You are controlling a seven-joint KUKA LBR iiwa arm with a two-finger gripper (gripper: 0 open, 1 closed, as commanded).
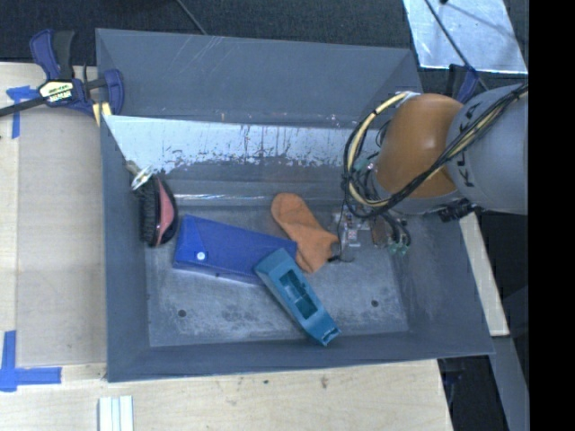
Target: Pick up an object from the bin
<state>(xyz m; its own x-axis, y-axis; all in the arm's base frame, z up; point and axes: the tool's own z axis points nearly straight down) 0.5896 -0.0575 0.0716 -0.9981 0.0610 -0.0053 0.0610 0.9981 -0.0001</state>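
Jaws' spread can't be told; the gripper [346,243] sits just beside the tan cloth [299,227] (middle of the bin [269,353]); nothing lifted yet.

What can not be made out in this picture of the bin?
Camera view:
- case: its right end lies under the tool.
- cloth: its right edge is behind the gripper; contact unclear.
- bin: the arm hides its back right corner.

There lie one black brush [153,212], one blue pouch [220,250], one light-blue plastic block [296,296] and one orange cloth [301,227].
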